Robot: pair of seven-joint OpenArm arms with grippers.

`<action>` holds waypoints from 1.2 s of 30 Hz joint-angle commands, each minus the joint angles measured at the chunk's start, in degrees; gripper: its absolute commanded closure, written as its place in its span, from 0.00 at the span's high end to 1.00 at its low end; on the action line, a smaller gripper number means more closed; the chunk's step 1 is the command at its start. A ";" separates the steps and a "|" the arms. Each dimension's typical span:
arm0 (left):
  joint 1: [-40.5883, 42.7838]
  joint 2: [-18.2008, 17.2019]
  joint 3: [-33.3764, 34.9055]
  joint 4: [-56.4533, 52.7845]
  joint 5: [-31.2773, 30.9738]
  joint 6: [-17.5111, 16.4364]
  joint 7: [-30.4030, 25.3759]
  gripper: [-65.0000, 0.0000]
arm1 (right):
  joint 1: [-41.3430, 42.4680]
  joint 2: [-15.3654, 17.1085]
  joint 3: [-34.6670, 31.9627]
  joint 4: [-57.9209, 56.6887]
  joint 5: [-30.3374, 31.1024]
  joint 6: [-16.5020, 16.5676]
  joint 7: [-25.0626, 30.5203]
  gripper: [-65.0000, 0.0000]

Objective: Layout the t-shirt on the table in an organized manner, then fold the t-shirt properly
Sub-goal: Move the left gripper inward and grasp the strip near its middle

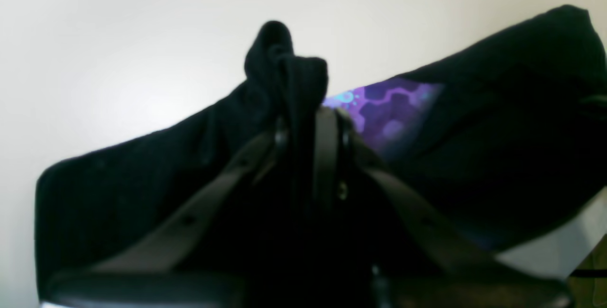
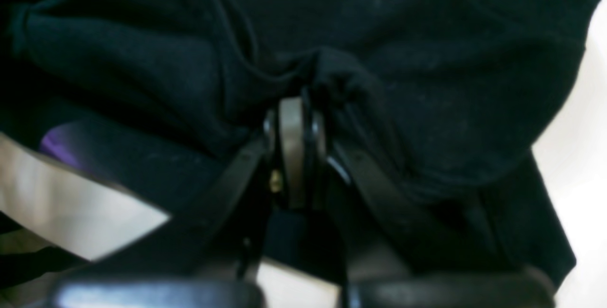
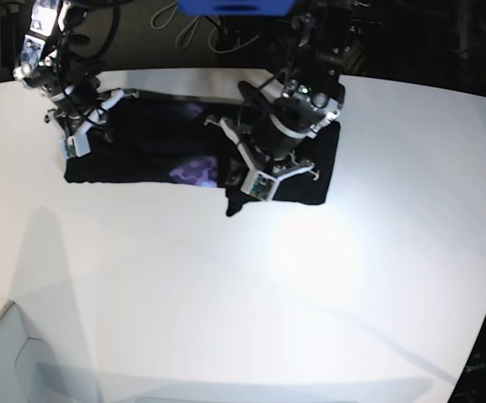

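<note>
While the black t-shirt [image 3: 142, 143] lies spread across the far part of the white table [image 3: 251, 294], each hand pinches a bunch of its cloth: the left hand [image 1: 310, 113] near its purple print [image 1: 389, 109], the right hand [image 2: 294, 113] in plain black fabric at the opposite end

One t-shirt [image 3: 154, 138], one table [image 3: 226, 294] — seemingly.

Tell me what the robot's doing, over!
Left pincer shut on a bunched pinch of the t-shirt. Right pincer shut on the same shirt. Shirt lying partly doubled over on the table, purple print peeking out. Nothing blocking.
</note>
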 commanded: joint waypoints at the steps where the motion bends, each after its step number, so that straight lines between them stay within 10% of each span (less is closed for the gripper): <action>1: -0.43 0.48 0.30 0.93 -0.74 -0.39 -1.09 0.00 | 0.35 0.35 0.12 0.87 1.20 -0.04 1.15 0.00; 26: 0.01 -0.04 3.82 8.49 -1.09 -0.13 -1.44 0.43 | 0.53 0.70 0.12 1.31 1.20 -0.04 0.80 0.00; 36: -0.78 -4.62 -8.75 -0.83 -1.70 -0.66 -1.62 0.42 | -1.06 0.62 0.56 5.27 1.20 0.05 0.71 0.46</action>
